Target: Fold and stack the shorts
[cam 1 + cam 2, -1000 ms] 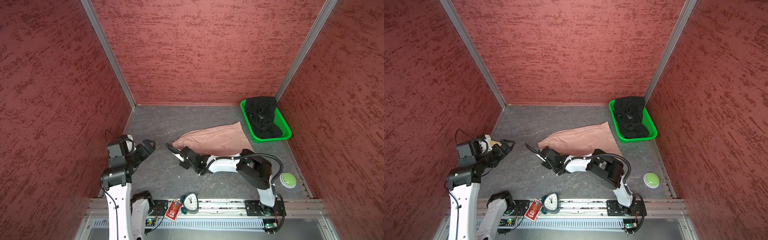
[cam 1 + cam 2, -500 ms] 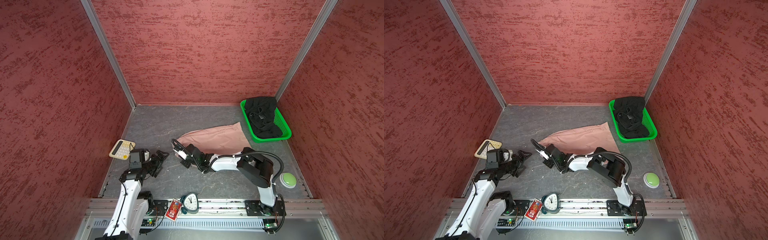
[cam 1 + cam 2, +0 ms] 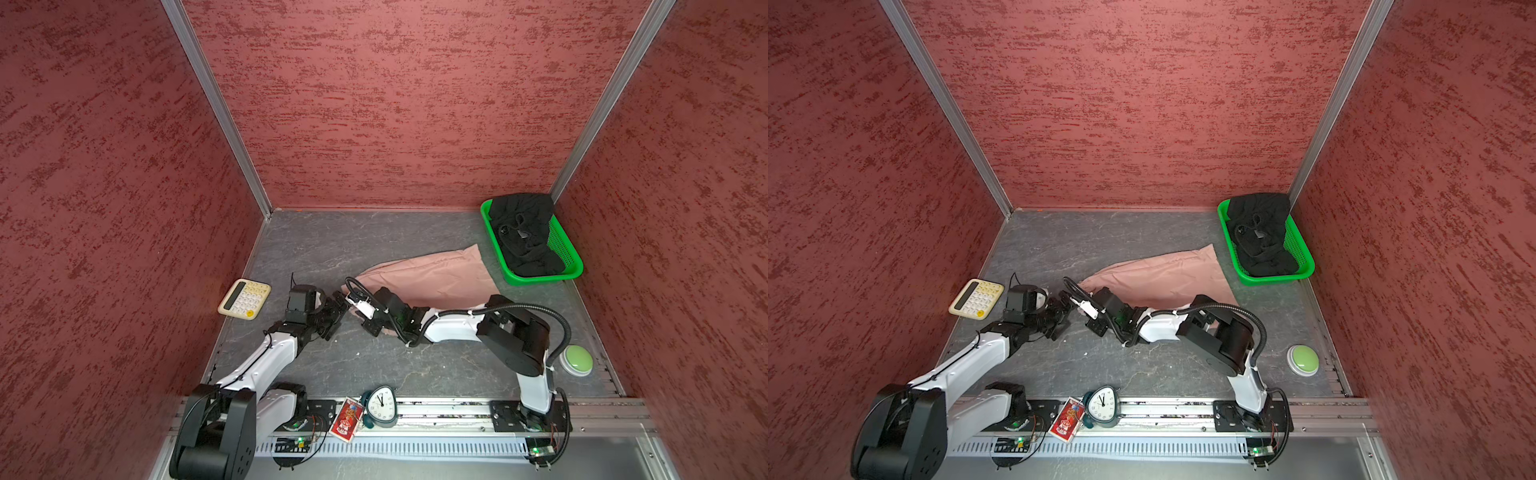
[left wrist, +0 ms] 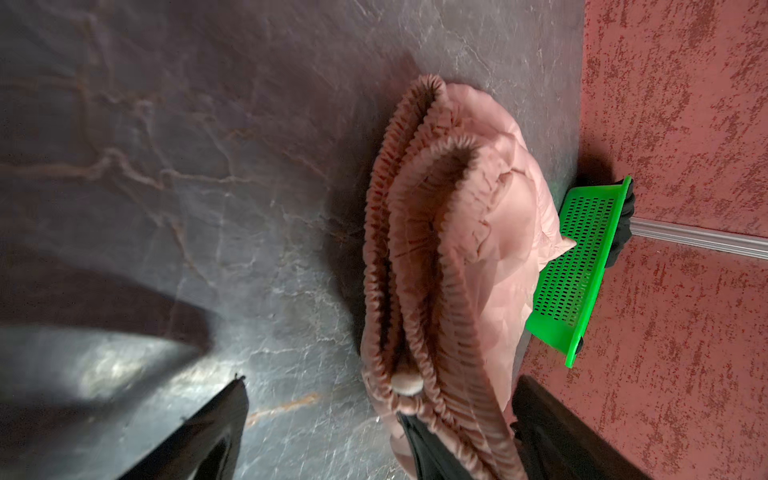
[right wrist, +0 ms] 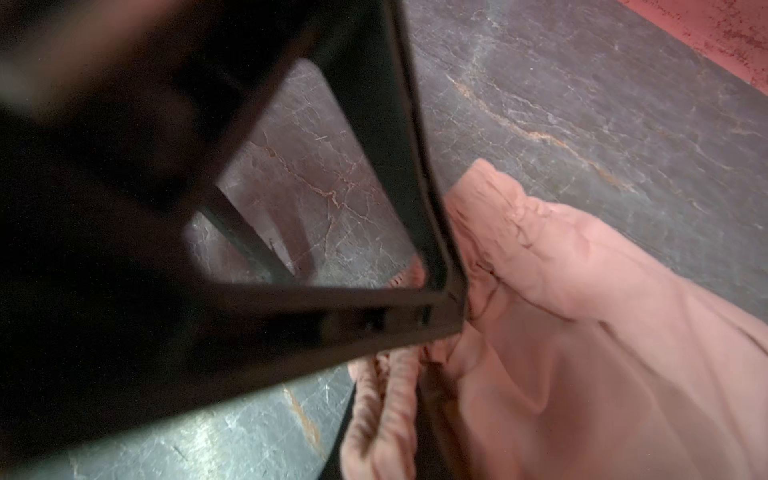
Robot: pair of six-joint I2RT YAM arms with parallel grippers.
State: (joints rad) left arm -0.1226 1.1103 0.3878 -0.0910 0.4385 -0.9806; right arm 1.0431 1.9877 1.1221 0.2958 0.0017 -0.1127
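**Pinch both waistband layers before you fold**

Your right gripper (image 3: 356, 302) is clamped on the gathered waistband (image 4: 415, 249) of the pink shorts (image 3: 432, 278), which lie mid-table. The black shorts (image 3: 525, 232) sit in the green basket (image 3: 540, 279). Your left gripper (image 3: 334, 318) stands wide open just beside that waistband. Close it on both elastic layers, apart from the right gripper, then draw the band taut.

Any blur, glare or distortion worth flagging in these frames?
Both top views: sharp, evenly lit, wide-angle stretch at the edges. Left wrist: pink shorts crisp, glare on the table. Right wrist: right gripper dark and defocused, shorts slightly soft.
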